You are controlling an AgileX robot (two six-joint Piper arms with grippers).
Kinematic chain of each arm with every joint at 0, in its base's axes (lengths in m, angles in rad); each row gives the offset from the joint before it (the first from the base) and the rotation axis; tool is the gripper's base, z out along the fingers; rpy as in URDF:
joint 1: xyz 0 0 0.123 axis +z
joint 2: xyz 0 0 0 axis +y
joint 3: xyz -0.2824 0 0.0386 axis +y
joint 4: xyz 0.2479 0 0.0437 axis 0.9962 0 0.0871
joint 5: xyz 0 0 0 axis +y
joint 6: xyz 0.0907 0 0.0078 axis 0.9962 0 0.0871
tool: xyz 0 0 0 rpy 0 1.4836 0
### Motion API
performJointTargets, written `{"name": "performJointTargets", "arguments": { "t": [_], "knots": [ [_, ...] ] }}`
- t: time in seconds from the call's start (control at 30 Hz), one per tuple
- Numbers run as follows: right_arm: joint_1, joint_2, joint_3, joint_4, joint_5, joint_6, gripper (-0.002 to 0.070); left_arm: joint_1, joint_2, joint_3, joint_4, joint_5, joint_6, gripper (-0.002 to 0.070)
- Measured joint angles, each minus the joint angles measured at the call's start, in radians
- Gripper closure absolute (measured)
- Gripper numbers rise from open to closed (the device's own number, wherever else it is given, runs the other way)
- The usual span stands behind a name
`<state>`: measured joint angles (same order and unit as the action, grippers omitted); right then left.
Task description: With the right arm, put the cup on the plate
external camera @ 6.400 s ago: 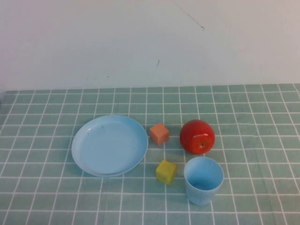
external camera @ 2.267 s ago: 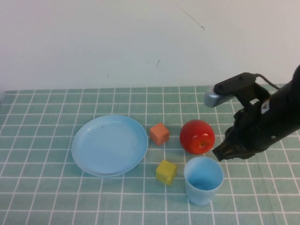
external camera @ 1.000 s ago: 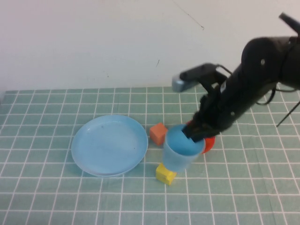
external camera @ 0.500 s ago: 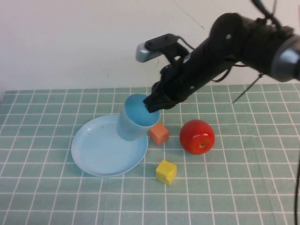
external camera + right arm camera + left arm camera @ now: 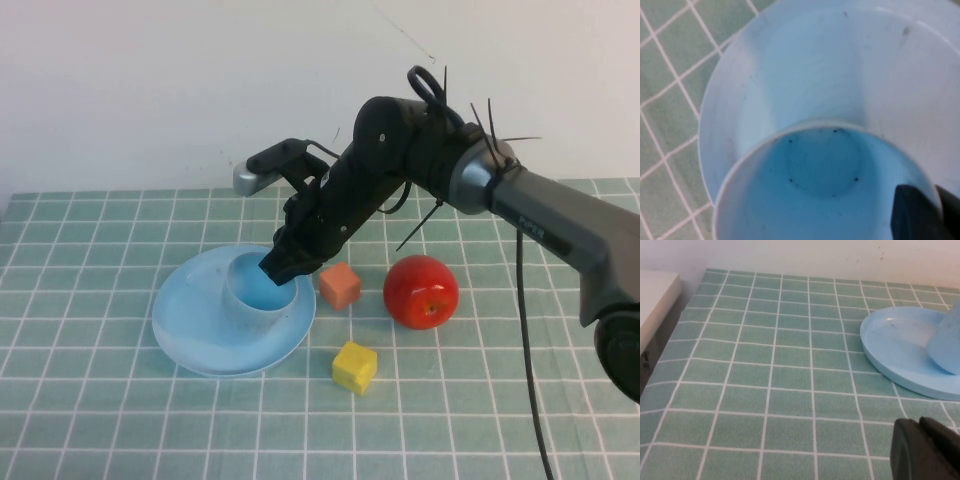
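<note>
The light blue cup (image 5: 255, 305) is held tilted low over the light blue plate (image 5: 190, 325), over its right half. My right gripper (image 5: 283, 268) is shut on the cup's far-right rim, one finger inside and one outside. In the right wrist view the cup (image 5: 825, 180) fills the picture with the plate (image 5: 805, 65) under it and my right gripper (image 5: 936, 212) pinching the rim. In the left wrist view the plate (image 5: 895, 347) and the cup (image 5: 947, 342) lie ahead, and my left gripper (image 5: 922, 452) is shut and empty, low over the table.
An orange cube (image 5: 340, 286) sits just right of the plate. A red apple (image 5: 421, 291) lies further right. A yellow cube (image 5: 354, 367) lies nearer the front. The white wall runs along the back of the tiled table.
My right arm has carried the cup left and down, from tilted above the plate's right edge to tilted low over the plate. The left gripper has not moved.
</note>
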<state>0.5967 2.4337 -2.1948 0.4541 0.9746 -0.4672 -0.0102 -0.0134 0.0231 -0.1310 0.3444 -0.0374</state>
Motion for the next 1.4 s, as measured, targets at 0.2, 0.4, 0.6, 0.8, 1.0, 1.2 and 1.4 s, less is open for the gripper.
{"name": "performJointTargets", "arguments": {
  "t": [0.2,0.4,0.6,0.8,1.0,1.2,1.4],
  "knots": [
    [0.0,0.007,-0.016,-0.004,0.017,0.017,0.0607,0.0,0.0,0.0,0.0,0.0,0.0,0.0678],
    [0.0,-0.001,-0.016,-0.006,0.017,0.021,0.0464,0.0,0.0,0.0,0.0,0.0,0.0,0.0678],
    [0.0,-0.055,-0.016,-0.017,0.017,0.022,0.044,0.0,0.0,0.0,0.0,0.0,0.0,0.0678],
    [0.0,-0.146,-0.018,-0.046,0.052,0.022,0.0451,0.0,0.0,0.0,0.0,0.0,0.0,0.0678],
    [0.0,-0.25,-0.018,-0.11,0.157,0.033,0.0601,0.0,0.0,0.0,0.0,0.0,0.0,0.0678],
    [0.0,-0.383,-0.018,-0.271,0.263,0.111,0.0672,0.0,0.0,0.0,0.0,0.0,0.0,0.0678],
    [0.0,-0.555,0.032,-0.406,0.263,0.179,0.0678,0.0,0.0,0.0,0.0,0.0,0.0,0.0678]
  ]
}}
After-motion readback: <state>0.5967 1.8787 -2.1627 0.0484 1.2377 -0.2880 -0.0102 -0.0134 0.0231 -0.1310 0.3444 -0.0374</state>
